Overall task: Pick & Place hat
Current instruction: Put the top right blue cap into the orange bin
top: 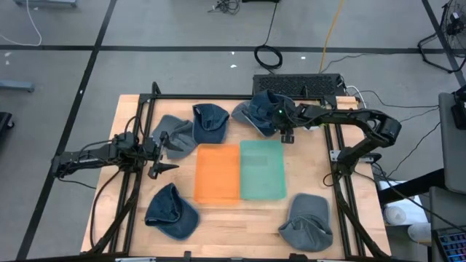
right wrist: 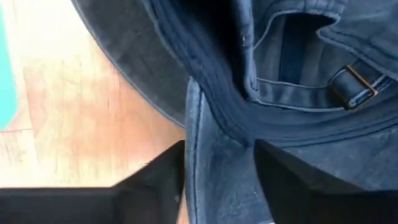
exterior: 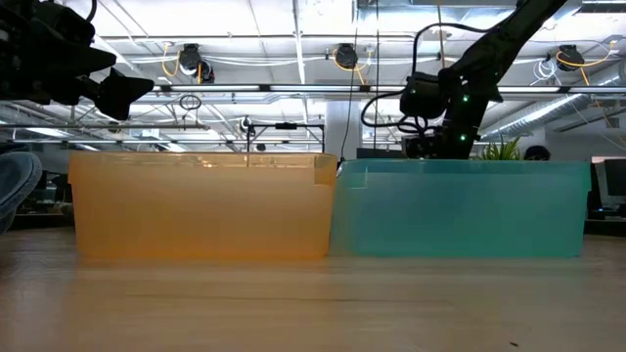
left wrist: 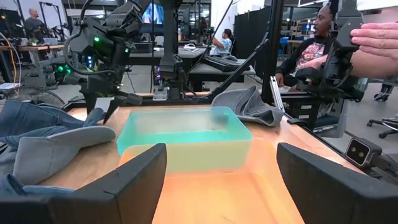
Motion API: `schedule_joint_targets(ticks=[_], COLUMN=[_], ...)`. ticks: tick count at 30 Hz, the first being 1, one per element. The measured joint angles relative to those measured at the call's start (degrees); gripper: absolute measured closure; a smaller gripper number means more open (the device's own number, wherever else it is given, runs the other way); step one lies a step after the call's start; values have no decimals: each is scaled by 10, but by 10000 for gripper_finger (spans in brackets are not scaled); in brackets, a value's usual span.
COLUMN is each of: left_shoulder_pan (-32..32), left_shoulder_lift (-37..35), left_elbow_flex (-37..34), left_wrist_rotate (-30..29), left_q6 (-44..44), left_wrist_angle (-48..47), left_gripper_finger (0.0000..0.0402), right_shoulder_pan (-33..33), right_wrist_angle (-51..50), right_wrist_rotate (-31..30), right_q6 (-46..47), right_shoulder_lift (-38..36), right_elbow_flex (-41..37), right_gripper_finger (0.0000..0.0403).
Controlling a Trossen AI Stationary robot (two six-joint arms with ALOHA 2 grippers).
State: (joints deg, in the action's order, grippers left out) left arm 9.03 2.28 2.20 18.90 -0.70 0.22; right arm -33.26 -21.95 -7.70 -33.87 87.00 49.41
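A dark blue hat (top: 262, 108) lies at the far edge behind the teal bin (top: 262, 169), partly over a grey hat (top: 242, 111). My right gripper (top: 284, 131) points down at it and is closing on its cloth; the strap and buckle (right wrist: 354, 81) show in the right wrist view. My left gripper (top: 167, 155) is open and empty, above the table just left of the orange bin (top: 217, 173), facing the bins (left wrist: 186, 134). In the low view it shows at the upper left (exterior: 108, 88). My right gripper is closing around a seamed fold of the dark blue hat's cloth (right wrist: 217, 168) between its two fingers (right wrist: 283, 177), coming from above and pointing down. The rest of the hat spreads out beyond the fingers. I cannot tell whether the hat is lifted or still rests on the table.
Other hats lie around: grey (top: 173, 135) and dark blue (top: 210, 122) at the far left, blue (top: 171, 212) at the near left, grey (top: 307, 222) at the near right. A black frame rings the table. People and a hand (left wrist: 379, 37) show beyond the table.
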Motion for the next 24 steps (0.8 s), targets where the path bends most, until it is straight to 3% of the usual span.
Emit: schedule_joint_targets(ticks=[7, 24], left_shoulder_pan=[0, 0], left_shoulder_lift=[0, 0], left_elbow_flex=[0, 0], left_wrist_rotate=[0, 0], left_q6=[0, 0], left_wrist_angle=[0, 0], left_gripper_finger=[92, 92], right_shoulder_pan=[0, 0], right_wrist_angle=[3, -1], right_wrist_rotate=[-6, -14], right_q6=[0, 14], right_shoulder_lift=[-1, -1], right_elbow_flex=[0, 0], right_gripper_finger=[390, 401])
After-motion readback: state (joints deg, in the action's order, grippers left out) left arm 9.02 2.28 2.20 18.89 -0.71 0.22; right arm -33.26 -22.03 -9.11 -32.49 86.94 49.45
